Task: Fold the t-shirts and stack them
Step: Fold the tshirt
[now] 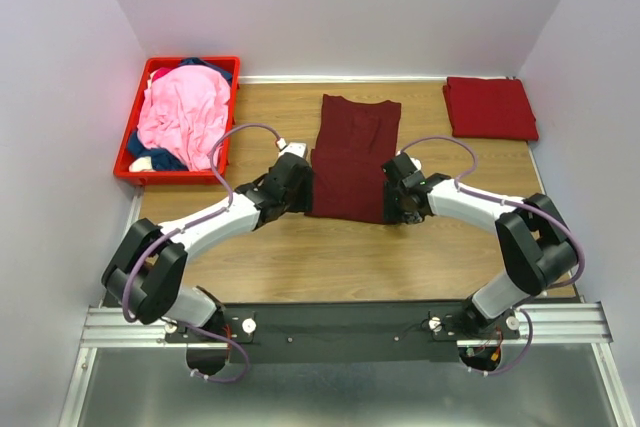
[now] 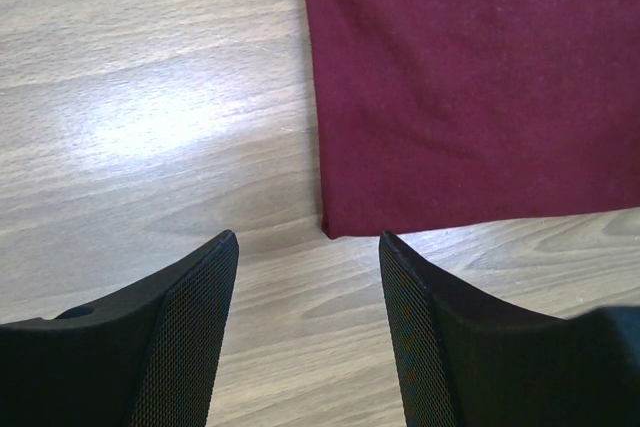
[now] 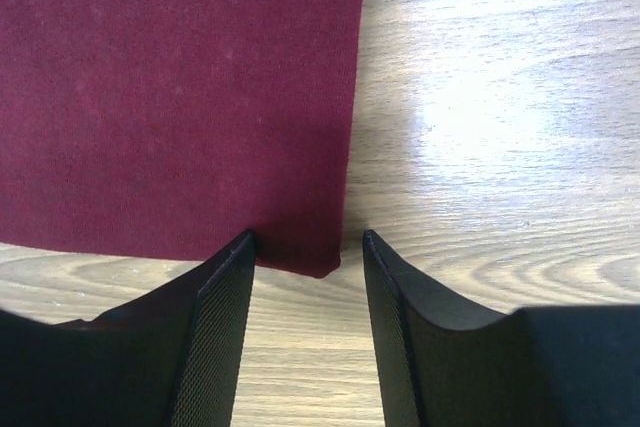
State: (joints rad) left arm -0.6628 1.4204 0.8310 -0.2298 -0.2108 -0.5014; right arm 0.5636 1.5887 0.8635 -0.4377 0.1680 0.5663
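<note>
A dark maroon t-shirt [image 1: 351, 157] lies flat on the wooden table, folded into a long strip. My left gripper [image 1: 300, 197] is open, just short of its near left corner [image 2: 335, 227]. My right gripper [image 1: 397, 209] is open, with the near right corner [image 3: 320, 262] between its fingertips. A folded red t-shirt [image 1: 489, 107] lies at the back right. Pink [image 1: 183, 112] and navy [image 1: 150, 145] shirts are piled in the crate.
A rigid red plastic crate [image 1: 123, 173] stands at the back left, against the left wall. White walls close the table on three sides. A metal rail [image 1: 340, 325] runs along the near edge at the arm bases.
</note>
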